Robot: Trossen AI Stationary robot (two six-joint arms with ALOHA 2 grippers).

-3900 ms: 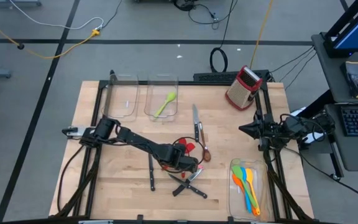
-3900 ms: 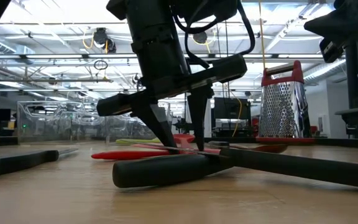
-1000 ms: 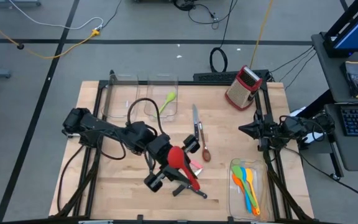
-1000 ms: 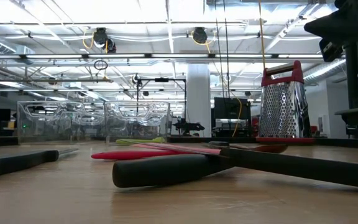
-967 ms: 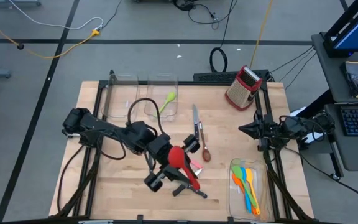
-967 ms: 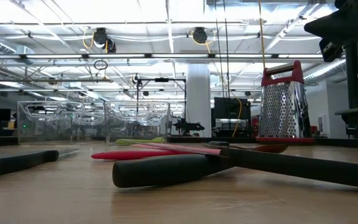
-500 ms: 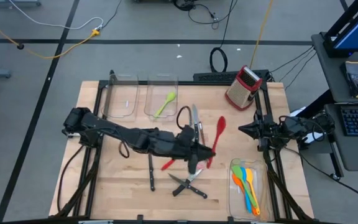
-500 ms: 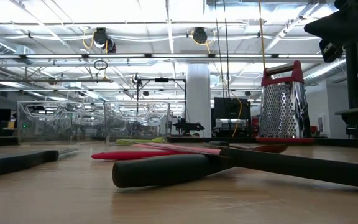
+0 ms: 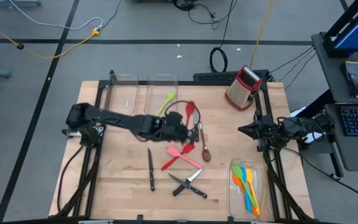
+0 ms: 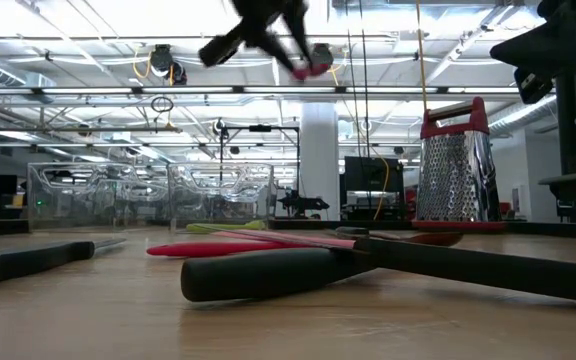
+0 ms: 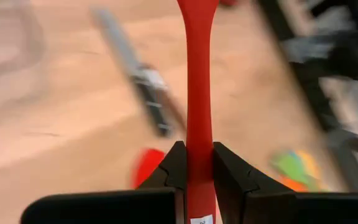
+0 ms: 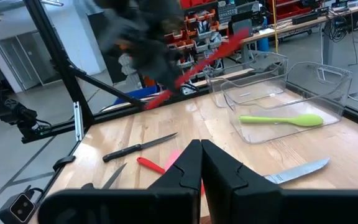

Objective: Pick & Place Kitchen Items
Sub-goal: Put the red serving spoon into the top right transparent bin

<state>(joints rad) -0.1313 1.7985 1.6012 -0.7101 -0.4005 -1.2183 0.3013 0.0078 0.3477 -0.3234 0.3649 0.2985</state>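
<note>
Left gripper, raised above the middle of the wooden table, its jaws closed tight on the handle of a red spatula. The spatula's long axis runs straight out from between the fingers, head leading, pointing toward the far edge of the table; the two clear bins stand just beyond and to the left of that head, one already holding a green spoon. A drop into a bin would thus call for a short carry onward and a turn toward the left. The right gripper waits at the right edge of the table, jaws fully shut and empty, well apart from the load. On the table below lie a second red spatula, a pink spatula, a brown spoon and several black-handled knives; a third bin near the right front corner holds coloured utensils, and a red grater stands at the far right. Beyond is an open workshop with racks and ceiling lights.
</note>
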